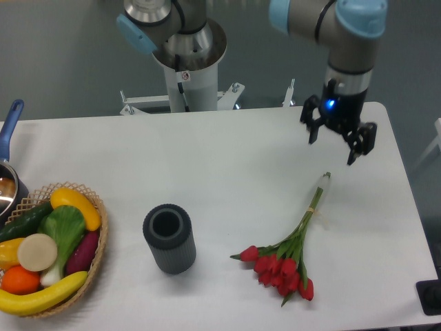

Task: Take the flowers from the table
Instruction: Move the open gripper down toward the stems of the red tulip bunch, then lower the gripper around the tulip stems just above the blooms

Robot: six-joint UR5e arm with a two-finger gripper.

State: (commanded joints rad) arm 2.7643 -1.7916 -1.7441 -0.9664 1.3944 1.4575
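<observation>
At the left edge a saucepan (pixel 7 181) is cut off by the frame, only its blue handle and part of the rim showing. The flowers (pixel 289 252), a bunch of red tulip buds on thin green stems, lie flat on the white tabletop (pixel 207 158) toward its right side, buds nearest the camera. The tool (pixel 335 142) hangs above the stem ends with its fingers spread and nothing between them.

You had a dark grey ribbed cylinder (pixel 169 238) standing upright, open end up. To its left sat a wicker basket (pixel 100 241) holding a banana (pixel 41 294), an orange (pixel 19 279), a cucumber (pixel 25 221) and leafy greens (pixel 63 227). A blue-handled pot (pixel 8 172) was at the left edge.
</observation>
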